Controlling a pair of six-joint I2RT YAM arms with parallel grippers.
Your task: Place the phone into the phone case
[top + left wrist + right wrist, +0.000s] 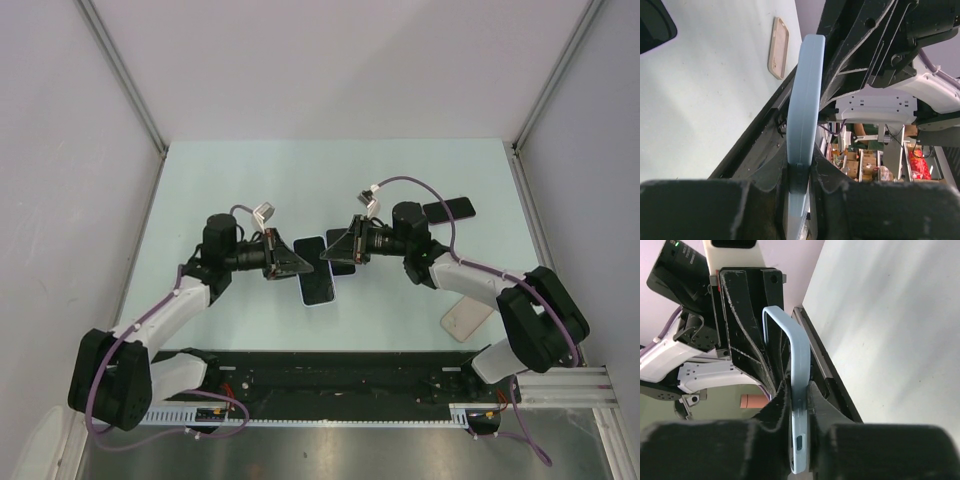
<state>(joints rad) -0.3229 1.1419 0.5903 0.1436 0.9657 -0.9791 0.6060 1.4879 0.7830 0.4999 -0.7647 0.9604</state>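
Grippers meet over the middle of the table (pixel 250 190), one reaching in from each side, and both have hold of the same blue case (pixel 318 280). The left gripper (pixel 295 262) pinches the case at its left long edge. Its wrist camera sees the case (pixel 805 90) edge-on as a pale blue strip running up from between the two dark fingers, which press on either side of it. The right gripper (pixel 338 252) is clamped on the opposite side. In its own view the case (pixel 799 355) also appears edge-on, nipped between the fingers, with a small port cut-out showing below the grip and the curved corner of the rim rising above it. From overhead the case faces up towards the camera and shows a dark face inside a pale rim; whether that is a phone seated in it or only the inside of the case, I cannot tell. A black phone (pixel 448 210) lies flat on the table beyond the right arm's wrist, well apart from the case, and the corner of another phone shows at the top left of the left wrist view (pixel 652 25). A beige case (pixel 467 320) lies flat near the front right of the table, beside the right arm, and the left wrist view shows it lying near the table's edge (pixel 778 47).
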